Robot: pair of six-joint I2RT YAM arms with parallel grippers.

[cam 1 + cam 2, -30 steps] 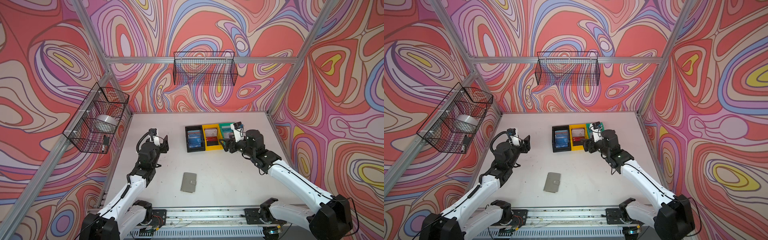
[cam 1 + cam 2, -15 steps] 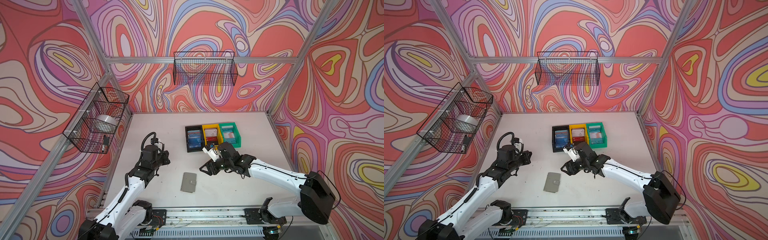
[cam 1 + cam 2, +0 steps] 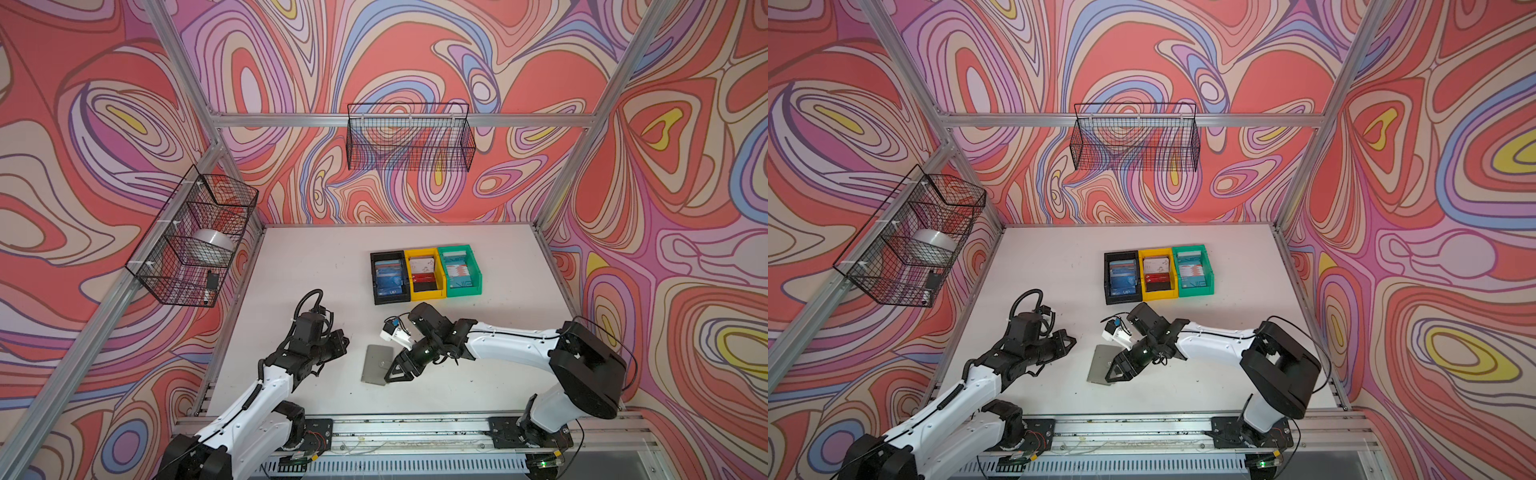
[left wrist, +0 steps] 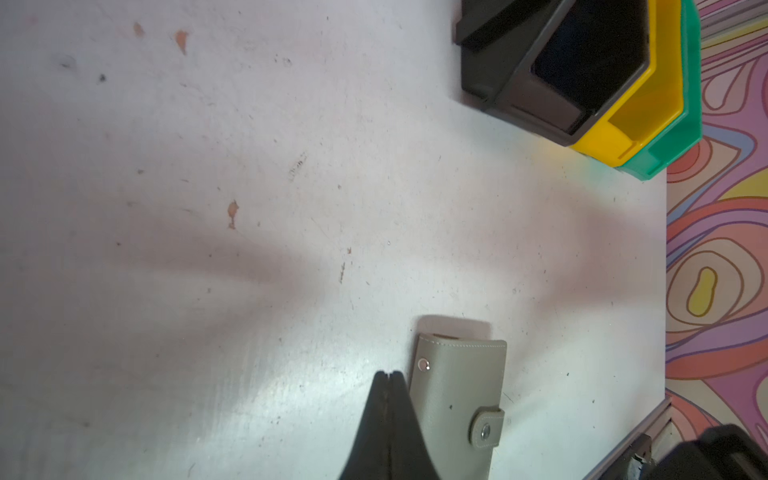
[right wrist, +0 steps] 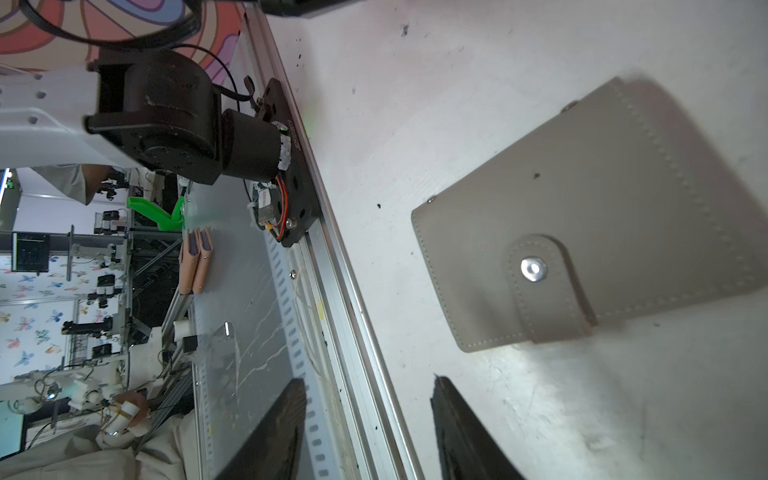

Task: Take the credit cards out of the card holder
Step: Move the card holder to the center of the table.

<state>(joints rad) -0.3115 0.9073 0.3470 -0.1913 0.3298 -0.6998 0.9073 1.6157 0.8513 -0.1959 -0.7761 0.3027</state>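
The right gripper [image 5: 368, 390], jaws apart with nothing between them, is poised just beside the grey card holder [image 5: 602, 216], which lies flat and snapped closed on the desk [image 3: 324, 270] near its front rail. The left gripper [image 4: 388, 376], tips pressed together and empty, points at the holder's opposite side. Farther back, a black bin [image 3: 390, 298], yellow bin [image 3: 428, 294] and green bin [image 3: 463, 291] stand side by side.

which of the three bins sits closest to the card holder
The black bin; the yellow bin sits beside it and the green bin is farthest from the card holder.
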